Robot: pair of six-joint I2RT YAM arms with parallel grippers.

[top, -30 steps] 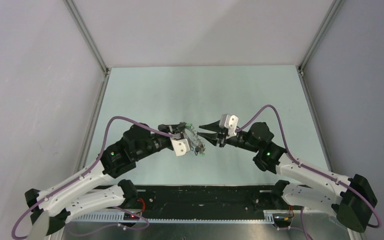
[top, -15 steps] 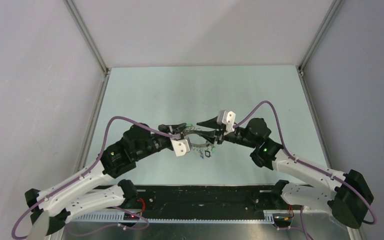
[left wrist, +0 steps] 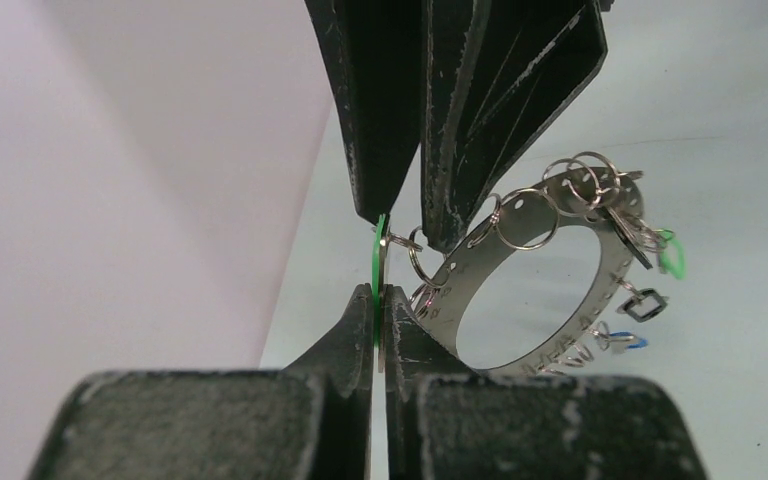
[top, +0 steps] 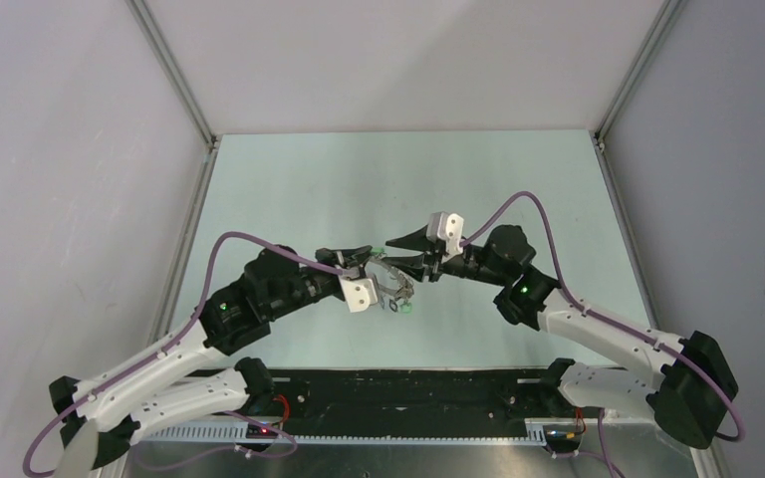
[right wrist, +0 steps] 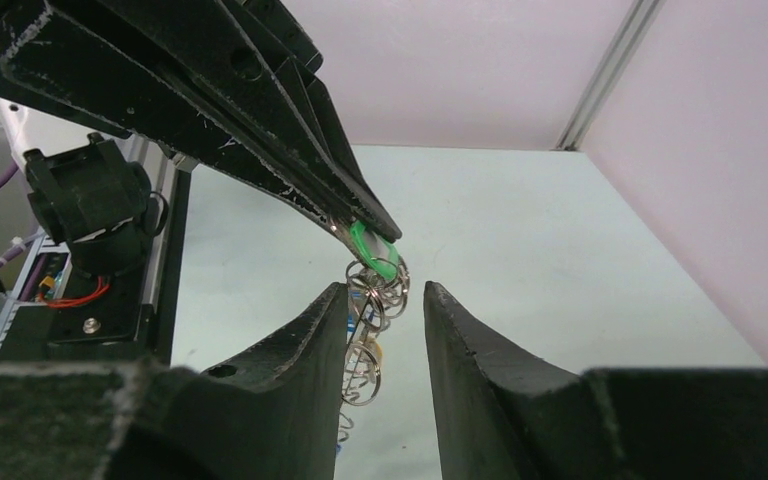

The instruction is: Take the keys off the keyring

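Observation:
My left gripper (left wrist: 380,290) is shut on a green-headed key (left wrist: 379,255) and holds it above the table. The wide metal keyring (left wrist: 480,262) hangs from that key by small split rings, with more keys (left wrist: 643,303) in green, black and blue on its far side. My right gripper (right wrist: 385,290) is open, its fingers (right wrist: 300,360) on either side of the split rings and ring edge just under the green key head (right wrist: 373,250). In the top view the two grippers, left (top: 364,264) and right (top: 390,255), meet at the table's middle, with the keyring (top: 395,289) below them.
The pale green table (top: 398,179) is walled by white panels on three sides. A black rail (top: 408,393) with wiring runs along the near edge between the arm bases. The left gripper's fingers (right wrist: 260,130) fill the upper left of the right wrist view.
My right gripper has moved left until its open fingers straddle the bunch at the left gripper's tips. The keyring has swung below the left gripper. The left arm has stayed put.

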